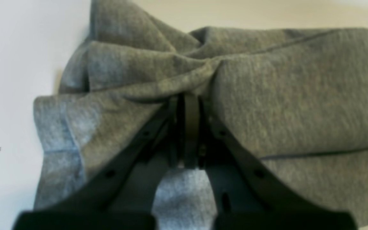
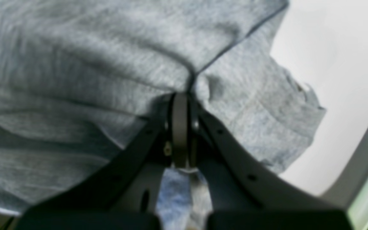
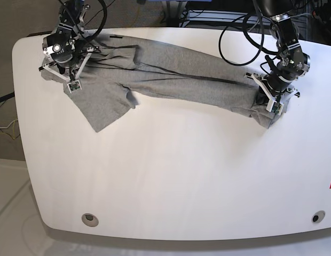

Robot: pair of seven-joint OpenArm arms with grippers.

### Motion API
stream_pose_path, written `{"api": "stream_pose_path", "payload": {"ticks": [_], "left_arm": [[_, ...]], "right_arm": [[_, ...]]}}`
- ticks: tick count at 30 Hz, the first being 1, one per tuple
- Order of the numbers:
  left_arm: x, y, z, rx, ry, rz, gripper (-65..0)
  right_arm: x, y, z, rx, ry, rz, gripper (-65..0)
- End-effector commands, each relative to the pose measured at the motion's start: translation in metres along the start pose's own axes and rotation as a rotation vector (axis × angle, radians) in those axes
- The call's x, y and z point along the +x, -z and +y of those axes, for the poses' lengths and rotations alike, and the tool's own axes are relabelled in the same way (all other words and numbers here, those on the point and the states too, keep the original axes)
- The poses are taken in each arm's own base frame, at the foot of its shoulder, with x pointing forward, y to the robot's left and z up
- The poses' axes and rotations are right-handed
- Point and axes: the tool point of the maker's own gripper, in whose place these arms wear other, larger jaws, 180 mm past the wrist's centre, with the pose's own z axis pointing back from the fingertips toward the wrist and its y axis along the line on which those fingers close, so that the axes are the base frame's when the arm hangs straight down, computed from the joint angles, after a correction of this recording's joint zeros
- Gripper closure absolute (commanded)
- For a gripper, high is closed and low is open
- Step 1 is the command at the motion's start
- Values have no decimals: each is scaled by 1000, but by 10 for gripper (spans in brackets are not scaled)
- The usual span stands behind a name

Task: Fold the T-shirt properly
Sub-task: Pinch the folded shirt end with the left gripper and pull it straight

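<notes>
So the T-shirt (image 3: 171, 77) lies stretched along the table's (image 3: 181, 176) far edge, long axis running 9 to 3 o'clock. Right gripper (image 3: 67, 56) pinches the 9 o'clock end, left gripper (image 3: 272, 90) the 3 o'clock end, both jaws pressed tight on cloth.

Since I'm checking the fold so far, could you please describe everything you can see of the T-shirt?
The T-shirt is heather-grey, soft knit cotton by its look, with no lettering showing. It lies stretched in a long band across the far part of the white table, bunched and creased, with one flap spread toward the near side at the base view's left. The left gripper is shut on one gathered end, the right gripper on the other. Dark seam lines run along the cloth.
</notes>
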Motion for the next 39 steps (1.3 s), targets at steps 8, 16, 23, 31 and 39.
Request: {"api": "stream_pose_path", "payload": {"ticks": [8, 16, 23, 31, 39], "left_arm": [[-11, -1, 4, 15, 25, 67, -19], [-11, 0, 4, 14, 23, 67, -19], [-4, 1, 5, 17, 25, 51, -19], [13, 4, 20, 41, 27, 21, -19], [25, 1, 45, 93, -8, -8, -19]], "right_arm": [[-27, 33, 36, 157, 3, 79, -5], [-6, 43, 34, 170, 18, 41, -5], [19, 43, 26, 159, 23, -6, -5], [31, 42, 9, 126, 14, -27, -5], [32, 41, 0, 108, 5, -30, -5]]}}
